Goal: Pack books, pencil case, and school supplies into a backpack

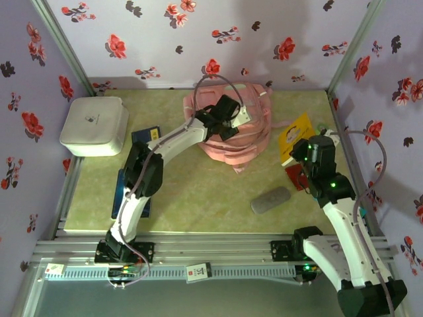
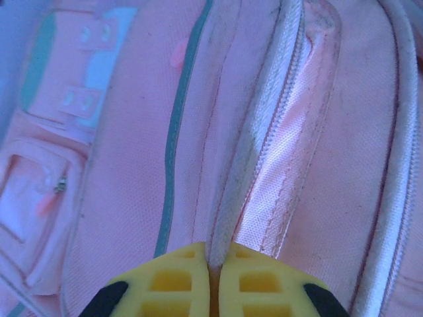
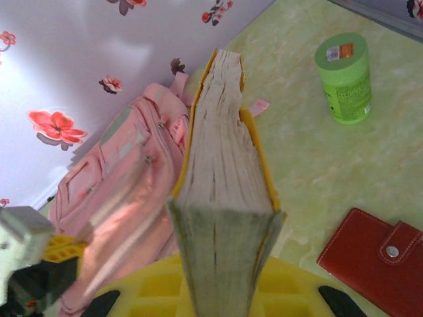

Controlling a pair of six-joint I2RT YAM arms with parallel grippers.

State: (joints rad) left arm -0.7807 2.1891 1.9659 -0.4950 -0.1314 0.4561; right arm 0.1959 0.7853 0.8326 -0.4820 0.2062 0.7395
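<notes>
The pink backpack (image 1: 248, 135) lies at the back middle of the table. My left gripper (image 1: 228, 117) rests on top of it, shut on the pale edge of its zipper opening (image 2: 264, 125); the yellow fingers (image 2: 178, 284) meet around that fabric rim. My right gripper (image 1: 303, 157) is shut on the yellow book (image 1: 294, 134), held on edge with its page block (image 3: 221, 152) facing the wrist camera, to the right of the backpack (image 3: 125, 178). The grey pencil case (image 1: 271, 199) lies on the mat near the front. A navy book (image 1: 147, 135) and a blue book (image 1: 121, 193) lie left, partly under my left arm.
A white rounded box (image 1: 94, 125) stands at the back left. A red wallet (image 3: 370, 257) lies under the right gripper, and a green cylinder (image 3: 344, 79) stands beyond it near the right wall. Floral walls close in the table on three sides.
</notes>
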